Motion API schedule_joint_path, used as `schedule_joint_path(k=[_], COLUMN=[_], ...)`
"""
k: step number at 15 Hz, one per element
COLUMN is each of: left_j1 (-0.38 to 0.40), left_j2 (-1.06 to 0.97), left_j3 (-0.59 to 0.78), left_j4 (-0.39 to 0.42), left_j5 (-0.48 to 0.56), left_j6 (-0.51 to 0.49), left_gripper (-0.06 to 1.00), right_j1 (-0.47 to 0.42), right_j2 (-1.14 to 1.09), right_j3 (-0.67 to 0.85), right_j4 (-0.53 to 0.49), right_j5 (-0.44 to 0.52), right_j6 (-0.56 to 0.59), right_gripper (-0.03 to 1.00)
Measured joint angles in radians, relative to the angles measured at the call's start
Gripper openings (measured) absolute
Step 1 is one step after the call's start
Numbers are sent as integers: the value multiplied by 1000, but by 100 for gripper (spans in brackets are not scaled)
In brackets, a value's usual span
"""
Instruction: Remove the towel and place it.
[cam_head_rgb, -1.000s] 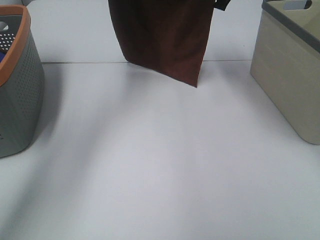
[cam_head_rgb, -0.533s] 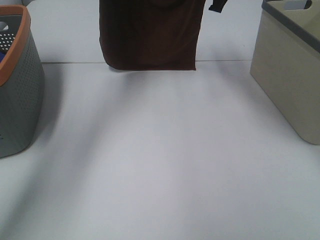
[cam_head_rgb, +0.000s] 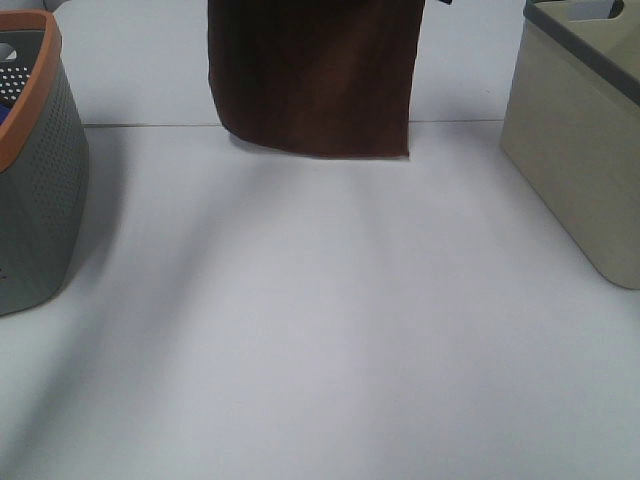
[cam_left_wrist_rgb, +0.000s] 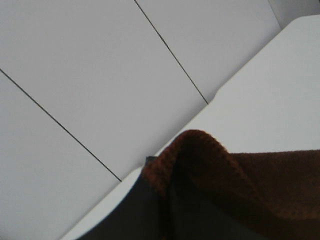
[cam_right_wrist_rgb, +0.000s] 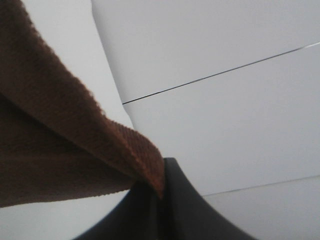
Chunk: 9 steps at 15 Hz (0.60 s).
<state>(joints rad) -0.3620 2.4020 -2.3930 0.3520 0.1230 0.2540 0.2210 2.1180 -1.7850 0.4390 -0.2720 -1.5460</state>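
Observation:
The towel, a dark reddish-brown cloth, hangs spread out above the far middle of the white table, its lower edge nearly level just over the surface. Its top runs out of the exterior view, where neither gripper shows whole. In the left wrist view my left gripper is shut on one upper corner of the towel. The right wrist view has my right gripper pinching the other corner of the towel. No white tag is visible.
A grey perforated basket with an orange rim stands at the left edge of the table. A beige bin with a grey rim stands at the right. A seam line crosses the table behind the towel.
A second ago the towel hung skewed with one corner pointing down; it has levelled out, and over the last half second it shifted slightly right and lower.

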Motion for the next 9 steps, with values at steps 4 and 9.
schedule_joint_path(k=[4,9], left_j1=[37,9], left_j2=[14,52], left_j3=[0,0], left_j4=[7,3], left_j5=[-87,128], left_j6=[0,0], left_gripper=[0,0], right_j1=[-30,-53], right_j2=[62,108], right_j3=[-86,-86], right_j4=[-202,-208], right_j5=[-13,324], right_j6=[335,421], right_gripper=[0,0])
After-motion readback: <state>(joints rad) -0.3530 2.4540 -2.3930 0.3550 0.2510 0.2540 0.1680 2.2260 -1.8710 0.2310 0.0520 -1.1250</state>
